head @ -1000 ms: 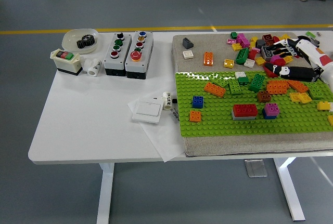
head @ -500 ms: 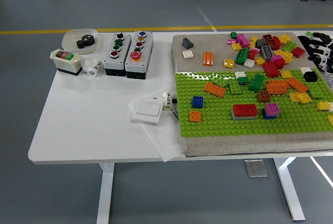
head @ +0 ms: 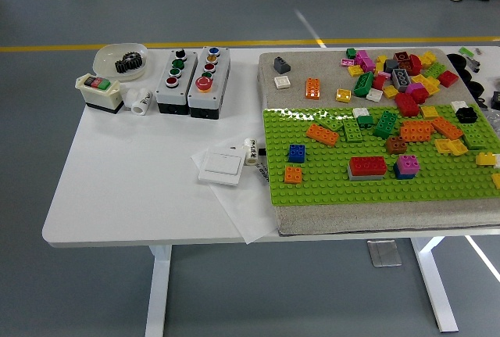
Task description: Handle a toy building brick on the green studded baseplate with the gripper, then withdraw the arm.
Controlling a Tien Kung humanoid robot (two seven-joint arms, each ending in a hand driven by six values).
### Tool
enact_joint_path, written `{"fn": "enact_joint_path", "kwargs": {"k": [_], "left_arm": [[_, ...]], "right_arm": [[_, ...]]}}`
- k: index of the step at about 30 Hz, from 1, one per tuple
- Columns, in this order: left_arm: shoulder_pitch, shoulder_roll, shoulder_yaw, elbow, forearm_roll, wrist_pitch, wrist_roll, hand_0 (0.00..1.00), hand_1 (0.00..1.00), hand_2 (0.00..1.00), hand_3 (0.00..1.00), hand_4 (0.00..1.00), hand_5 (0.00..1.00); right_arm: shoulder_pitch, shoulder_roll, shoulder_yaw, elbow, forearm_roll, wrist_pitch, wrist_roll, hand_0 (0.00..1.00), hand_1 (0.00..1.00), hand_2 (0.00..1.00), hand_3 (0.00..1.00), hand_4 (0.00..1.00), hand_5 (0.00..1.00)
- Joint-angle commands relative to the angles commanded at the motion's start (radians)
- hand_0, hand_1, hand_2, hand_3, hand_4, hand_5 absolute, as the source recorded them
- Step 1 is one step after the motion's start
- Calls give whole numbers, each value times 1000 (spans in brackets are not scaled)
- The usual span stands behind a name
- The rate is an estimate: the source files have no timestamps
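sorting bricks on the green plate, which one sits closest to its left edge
The small orange brick near the green baseplate's front-left corner. The blue brick just behind it sits slightly further right.

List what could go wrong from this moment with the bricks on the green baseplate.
The yellow brick sits at the right border of the green baseplate, where the arm would probably come back in; a sweep there could push it off. The loose brick pile behind the plate lies unfastened on the grey mat, so a brush may scatter pieces. The paper sheet overhangs the table's near edge and could slide off.
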Motion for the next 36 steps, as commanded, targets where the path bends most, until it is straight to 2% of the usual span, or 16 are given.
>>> {"fn": "enact_joint_path", "kwargs": {"k": [4, 8, 12, 17, 23, 29, 36], "left_arm": [[-2, -2, 1, 1, -1, -1, -2, 784, 815, 808, 697, 782, 650], [-3, -4, 2, 1, -1, 0, -2, 781, 814, 808, 694, 781, 654], [-3, -5, 3, 1, 1, -1, -2, 780, 812, 805, 696, 781, 655], [-1, -8, 0, 1, 1, 1, -3, 780, 812, 805, 696, 781, 655], [2, -9, -3, 1, 7, 0, 0, 777, 811, 804, 693, 780, 655], [6, -10, -17, 1, 30, -2, 5, 774, 807, 803, 693, 778, 655], [11, -10, -28, 1, 49, -5, 8, 772, 805, 802, 693, 777, 653]], "right_arm": [[-28, 10, 33, -16, -55, 72, 29, 908, 841, 862, 881, 998, 998], [-41, 40, 76, -45, -143, 115, 65, 911, 834, 855, 865, 998, 998], [-47, 60, 111, -63, -195, 142, 69, 924, 838, 856, 867, 998, 998], [-67, 106, 194, -93, -295, 185, 71, 924, 838, 856, 867, 998, 998], [-86, 138, 232, -99, -368, 196, 77, 929, 840, 858, 866, 998, 998], [-107, 190, 259, -106, -382, 173, 105, 920, 830, 845, 854, 998, 998], [-126, 216, 291, -87, -447, 185, 119, 943, 842, 857, 862, 998, 998]]}}
